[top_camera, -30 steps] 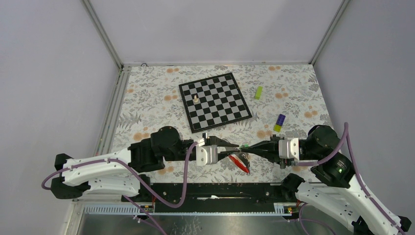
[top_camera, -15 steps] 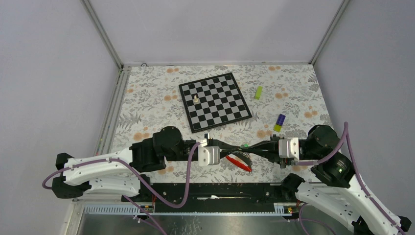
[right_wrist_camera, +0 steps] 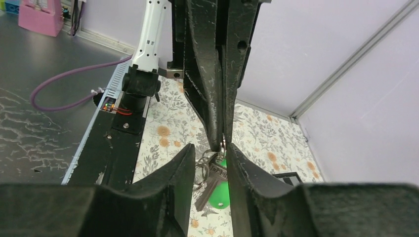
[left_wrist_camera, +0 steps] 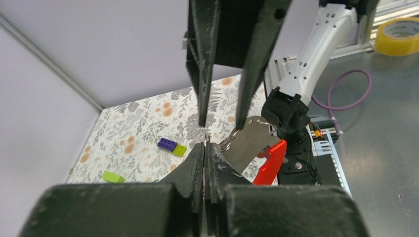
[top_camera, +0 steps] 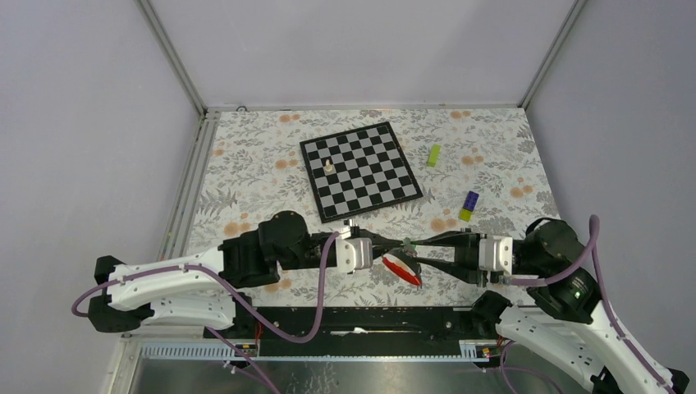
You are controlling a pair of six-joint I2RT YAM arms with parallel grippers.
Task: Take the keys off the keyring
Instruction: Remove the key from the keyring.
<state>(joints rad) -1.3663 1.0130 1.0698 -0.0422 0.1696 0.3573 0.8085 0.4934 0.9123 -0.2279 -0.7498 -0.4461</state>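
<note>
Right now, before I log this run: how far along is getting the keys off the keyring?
Done: nothing; no loose key shows, and the keys, one green-headed, hang on the keyring. In hand: the left gripper is shut on the ring, and the right gripper is open with the keys beyond its fingertips. Left: grip a key and work each one off.

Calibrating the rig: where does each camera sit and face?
Top external: above, behind the bases, looking down on the floral table; both arms show.
Left wrist: on the left arm, faces the right hand; own left hand below, shut on the thin silvery keyring.
Right wrist: faces the left hand; own parted fingers below.
Shared: both wrist views show that keyring.
</note>
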